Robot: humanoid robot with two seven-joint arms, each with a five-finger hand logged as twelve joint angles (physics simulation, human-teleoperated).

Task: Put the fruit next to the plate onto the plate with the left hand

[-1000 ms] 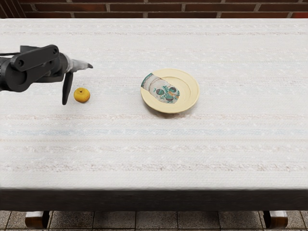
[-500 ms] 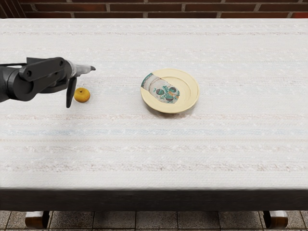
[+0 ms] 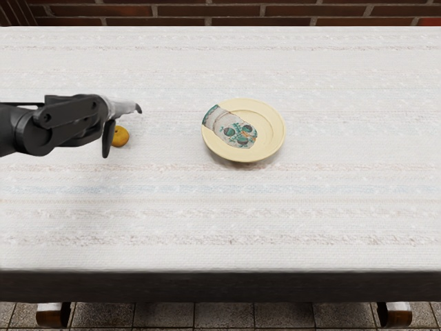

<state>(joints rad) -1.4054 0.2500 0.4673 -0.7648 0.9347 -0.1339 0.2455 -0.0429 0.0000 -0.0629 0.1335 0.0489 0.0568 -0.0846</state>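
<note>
Head view: I am hanging my left robot hand [image 3: 109, 117] open, gripping nothing, thumb [image 3: 107, 141] pointing down beside the small round orange fruit [image 3: 122, 136], to enclose it.

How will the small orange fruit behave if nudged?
The small round orange fruit looks near-spherical, so it likely rolls when nudged. It seems small beside the left robot hand, so it is probably light. The flat white table likely won't stop it.

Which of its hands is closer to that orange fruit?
Left. The left hand is right beside the fruit, partly hiding it; the right hand is out of view.
</note>
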